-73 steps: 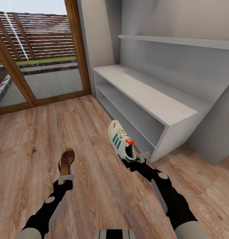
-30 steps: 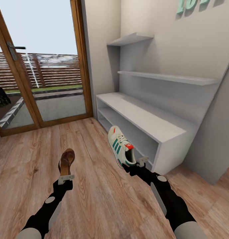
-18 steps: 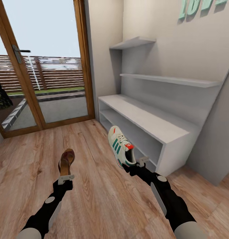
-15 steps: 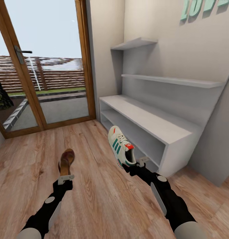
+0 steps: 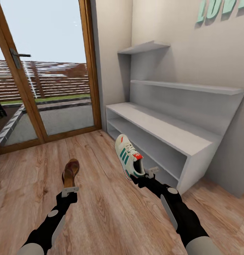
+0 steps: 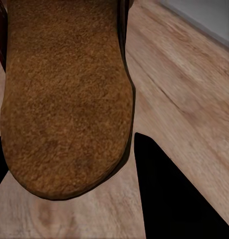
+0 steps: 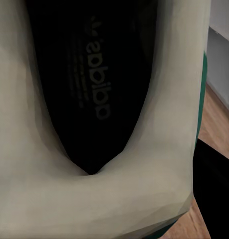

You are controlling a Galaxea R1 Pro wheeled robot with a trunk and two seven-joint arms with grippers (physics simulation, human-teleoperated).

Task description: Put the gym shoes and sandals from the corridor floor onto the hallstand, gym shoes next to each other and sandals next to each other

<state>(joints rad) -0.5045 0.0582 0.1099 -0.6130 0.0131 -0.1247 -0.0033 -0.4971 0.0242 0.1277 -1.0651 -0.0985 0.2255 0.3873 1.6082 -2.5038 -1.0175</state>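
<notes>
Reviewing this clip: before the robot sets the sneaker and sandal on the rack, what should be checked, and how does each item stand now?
1. Right gripper holds the gym shoe by its heel: ok.
2. Left gripper holds the sandal by its heel end: ok.
3. Both shoes are lifted off the corridor floor: ok.
4. Hallstand bench top is free for placing: ok.
5. The lower shelf opening faces the gym shoe: ok.
6. Whereabouts of the second gym shoe and second sandal: cannot tell.

mint wall lettering (image 5: 221, 10) cropped at top edge, hallstand's right end in view
</notes>
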